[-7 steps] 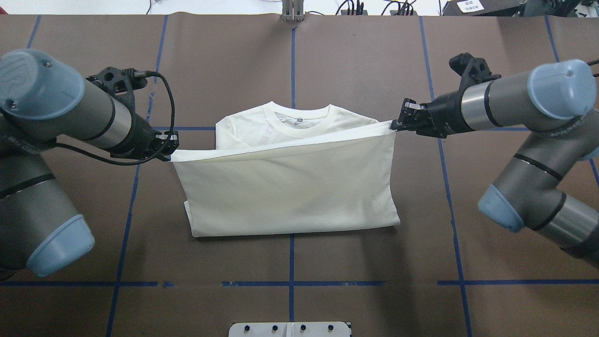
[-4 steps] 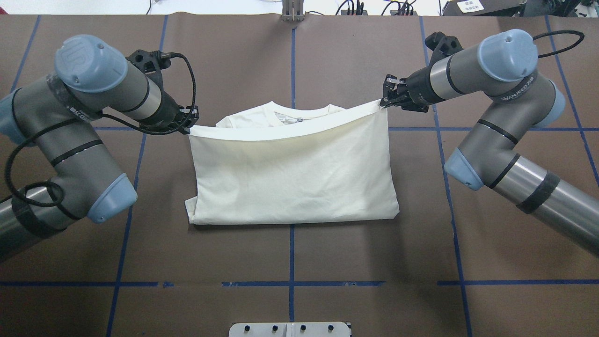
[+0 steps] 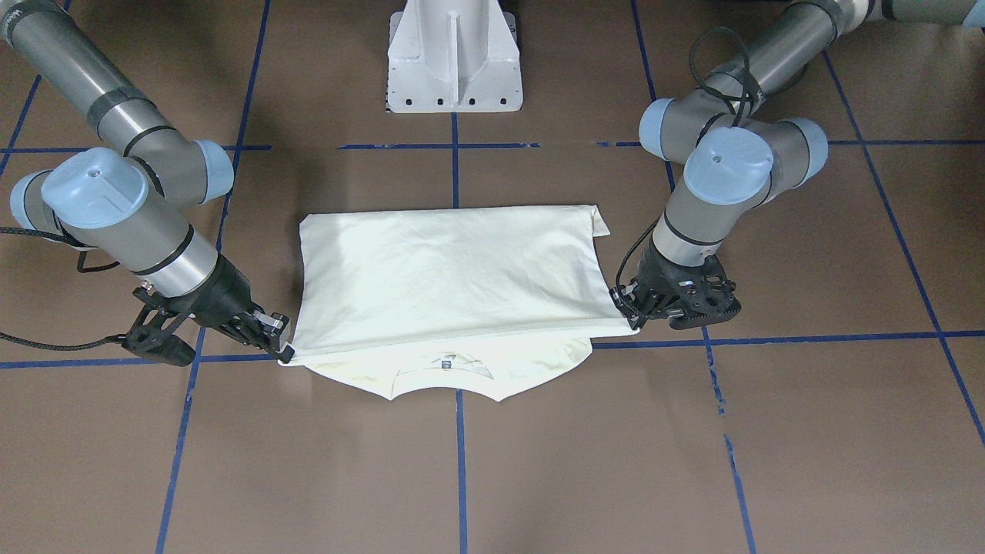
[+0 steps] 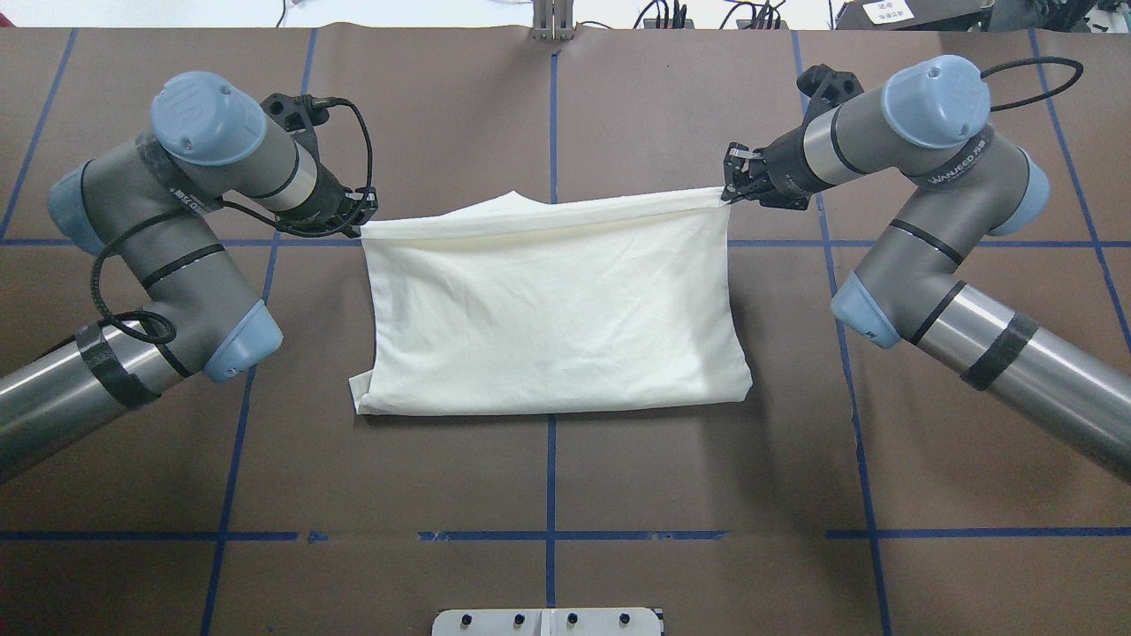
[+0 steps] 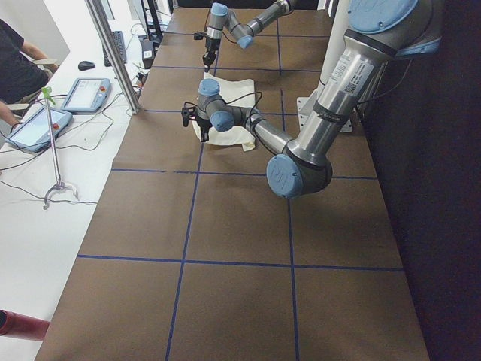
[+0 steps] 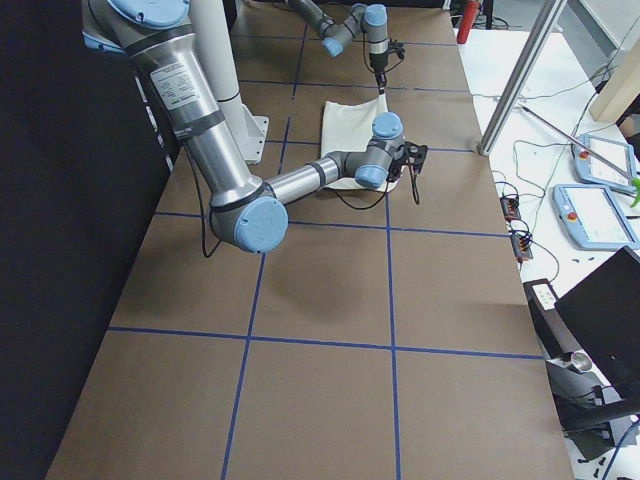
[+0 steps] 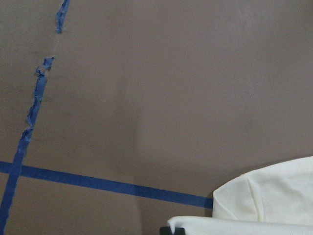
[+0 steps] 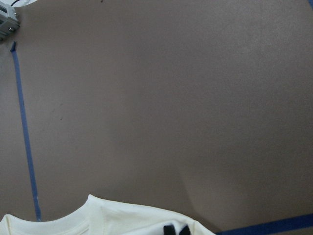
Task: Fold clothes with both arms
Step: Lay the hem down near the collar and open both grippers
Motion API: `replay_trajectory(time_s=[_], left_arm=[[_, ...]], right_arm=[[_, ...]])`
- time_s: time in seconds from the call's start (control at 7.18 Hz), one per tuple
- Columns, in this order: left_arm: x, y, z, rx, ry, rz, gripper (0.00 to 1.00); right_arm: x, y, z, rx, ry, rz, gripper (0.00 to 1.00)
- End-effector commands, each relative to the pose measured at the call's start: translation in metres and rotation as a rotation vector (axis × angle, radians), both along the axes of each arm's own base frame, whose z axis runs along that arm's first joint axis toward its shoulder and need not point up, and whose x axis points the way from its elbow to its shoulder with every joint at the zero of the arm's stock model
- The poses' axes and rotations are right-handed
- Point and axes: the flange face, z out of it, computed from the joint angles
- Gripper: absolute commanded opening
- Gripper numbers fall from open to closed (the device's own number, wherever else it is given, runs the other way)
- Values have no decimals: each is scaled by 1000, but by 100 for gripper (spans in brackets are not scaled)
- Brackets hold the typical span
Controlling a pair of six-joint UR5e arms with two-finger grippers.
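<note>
- Left gripper (image 4: 360,227) is pinched shut on one corner of the T-shirt (image 4: 548,318); right gripper (image 4: 730,188) is clamped on the opposite corner of the same edge.
- That cream T-shirt lies folded mid-worktop (image 4: 618,477), plain side up, its held edge stretched between both grippers at the far side.
- From overhead the raised layer hides the neckband (image 3: 462,378); the front-facing view shows it poking out beneath that edge.
- Blue tape lines (image 4: 550,495) cross the brown worktop and run under the cloth.
- A black cable (image 4: 366,146) loops beside the left wrist.
- A white pedestal base (image 3: 454,58) stands in front of the garment, well apart.
- An operator (image 5: 15,53) and teach pendants (image 5: 86,94) sit off the worktop's far edge.
</note>
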Motion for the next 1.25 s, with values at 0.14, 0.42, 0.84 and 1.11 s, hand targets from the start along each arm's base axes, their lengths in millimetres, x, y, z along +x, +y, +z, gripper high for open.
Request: replay_trajectory(time_s=[0.14, 0.42, 0.84, 1.11], left_arm=[[5, -6, -14, -2, 22, -15, 0], [8, -7, -27, -23, 45, -41, 0], [8, -7, -27, -21, 38, -35, 100], [0, -2, -37, -9, 55, -37, 100]], right_arm=[[-3, -1, -2, 4, 2, -5, 0], [-10, 1, -11, 14, -7, -14, 0], [-13, 8, -7, 10, -11, -34, 100], [-7, 35, -16, 9, -41, -66, 100]])
